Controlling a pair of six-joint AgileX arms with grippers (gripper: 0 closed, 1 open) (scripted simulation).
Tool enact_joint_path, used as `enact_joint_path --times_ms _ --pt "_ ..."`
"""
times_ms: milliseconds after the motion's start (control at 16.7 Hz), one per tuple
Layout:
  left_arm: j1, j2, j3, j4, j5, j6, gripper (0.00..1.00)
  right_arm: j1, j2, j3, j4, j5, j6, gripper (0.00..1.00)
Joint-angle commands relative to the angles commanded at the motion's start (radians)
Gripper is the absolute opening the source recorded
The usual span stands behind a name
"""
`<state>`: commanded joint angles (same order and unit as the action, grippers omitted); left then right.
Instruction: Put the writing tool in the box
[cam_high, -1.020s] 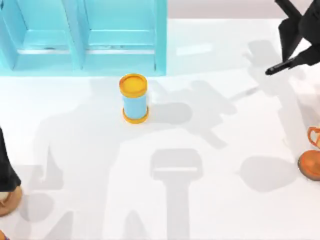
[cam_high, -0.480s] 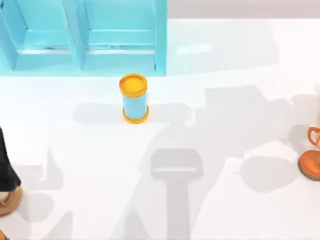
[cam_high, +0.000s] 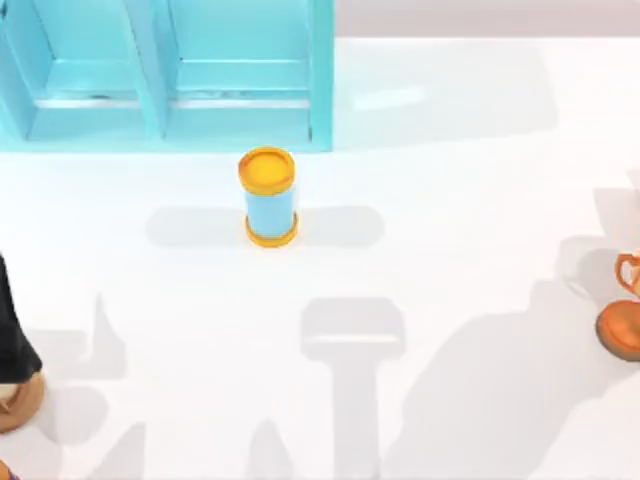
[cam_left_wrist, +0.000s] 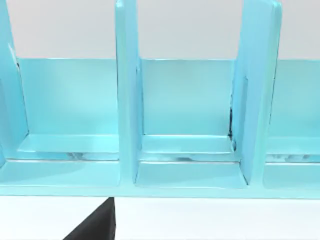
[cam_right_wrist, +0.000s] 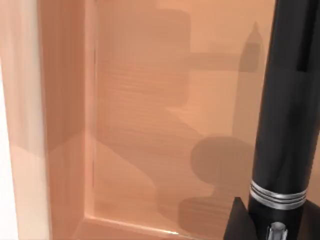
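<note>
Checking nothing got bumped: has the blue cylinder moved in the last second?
No. The blue cylinder stands at the same spot below the blue shelf's right corner.

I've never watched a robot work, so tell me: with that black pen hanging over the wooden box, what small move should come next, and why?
Probably ease the black marker pen down a little, then let go. In the right wrist view it hangs above the wooden box's floor, inside its wall, its shadow falling on the wood.

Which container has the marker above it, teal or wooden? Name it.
The wooden box: the black marker hangs over its tan floor in the right wrist view. The teal rack stands elsewhere, beyond the blue cylinder.
</note>
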<state>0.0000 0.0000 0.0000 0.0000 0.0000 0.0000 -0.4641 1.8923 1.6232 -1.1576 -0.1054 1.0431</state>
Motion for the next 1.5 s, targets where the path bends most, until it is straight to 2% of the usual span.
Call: enact_joint_path --times_ms 420,840,1500 --pt "0.0 0.0 0.0 0.0 0.0 0.0 1.0 -0.098 -0.093 -0.114 -0.053 0.03 -0.018 0.0" --pt "0.0 0.0 0.0 0.0 0.0 0.0 1.0 -0.091 -0.089 -0.12 -0.043 0.03 -0.015 0.0" --pt "0.0 0.0 0.0 0.0 0.0 0.0 1.0 -0.052 -0.084 -0.248 0.094 0.032 0.023 0.0"
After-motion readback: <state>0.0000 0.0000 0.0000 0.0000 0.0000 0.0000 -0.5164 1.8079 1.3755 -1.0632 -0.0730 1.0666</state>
